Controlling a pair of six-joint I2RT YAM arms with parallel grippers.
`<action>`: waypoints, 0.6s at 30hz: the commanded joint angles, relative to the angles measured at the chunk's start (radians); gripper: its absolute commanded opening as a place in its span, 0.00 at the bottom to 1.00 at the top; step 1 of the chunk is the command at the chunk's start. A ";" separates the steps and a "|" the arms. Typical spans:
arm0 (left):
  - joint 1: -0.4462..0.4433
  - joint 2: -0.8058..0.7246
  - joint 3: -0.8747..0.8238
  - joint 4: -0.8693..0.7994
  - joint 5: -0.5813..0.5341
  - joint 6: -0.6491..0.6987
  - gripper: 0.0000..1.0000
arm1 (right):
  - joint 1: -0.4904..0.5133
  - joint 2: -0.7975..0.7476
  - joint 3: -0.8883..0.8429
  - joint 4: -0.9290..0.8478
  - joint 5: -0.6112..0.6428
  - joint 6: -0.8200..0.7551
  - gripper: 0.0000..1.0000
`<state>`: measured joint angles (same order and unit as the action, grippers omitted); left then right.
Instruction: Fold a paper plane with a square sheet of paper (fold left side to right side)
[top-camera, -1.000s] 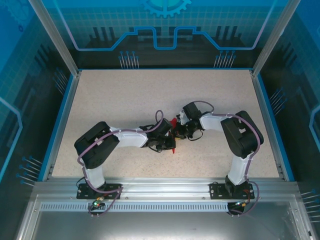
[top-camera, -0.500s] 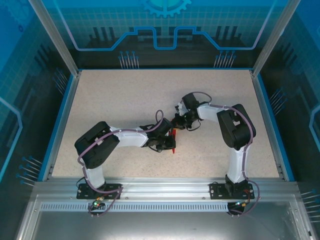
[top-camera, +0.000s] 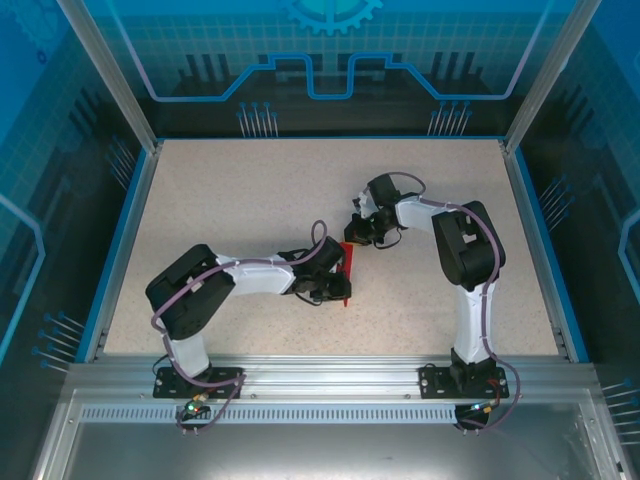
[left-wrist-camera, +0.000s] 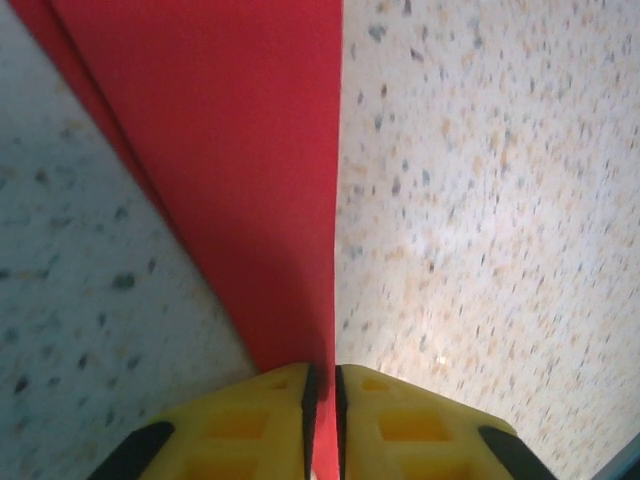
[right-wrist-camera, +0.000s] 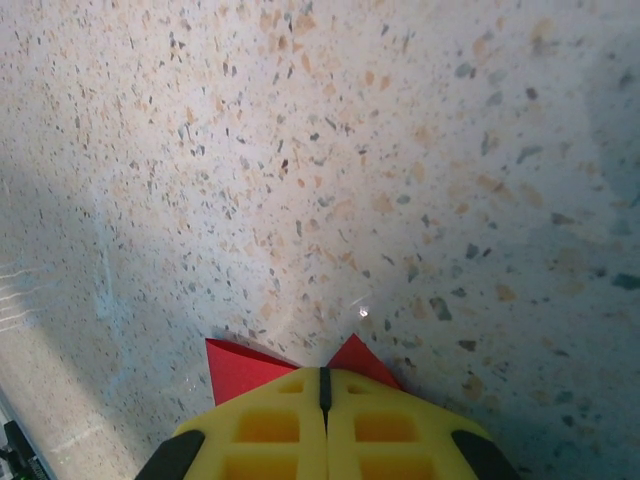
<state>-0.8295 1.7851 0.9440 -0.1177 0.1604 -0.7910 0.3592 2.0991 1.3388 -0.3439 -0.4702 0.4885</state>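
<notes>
Right pincer (right-wrist-camera: 323, 372) shifted farther back, left pincer (left-wrist-camera: 322, 372) opening around paper plane (left-wrist-camera: 250, 150)

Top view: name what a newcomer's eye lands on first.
The red paper, a slim bright strip in the middle of the speckled table. The left tool stands slightly open around one edge of it, and red corners peek from under the shut right tool at its far end.
</notes>
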 joint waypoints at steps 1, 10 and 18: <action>-0.014 -0.092 0.061 -0.139 -0.004 0.084 0.23 | -0.022 0.044 -0.024 0.025 0.068 -0.016 0.05; 0.069 -0.064 0.136 -0.109 0.105 0.152 0.21 | -0.016 0.045 -0.023 0.017 0.067 -0.021 0.05; 0.147 0.043 0.152 0.039 0.250 0.169 0.16 | -0.009 0.053 -0.014 0.004 0.070 -0.027 0.05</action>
<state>-0.6930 1.7954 1.0767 -0.1390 0.3168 -0.6506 0.3592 2.1025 1.3388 -0.3214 -0.4595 0.4850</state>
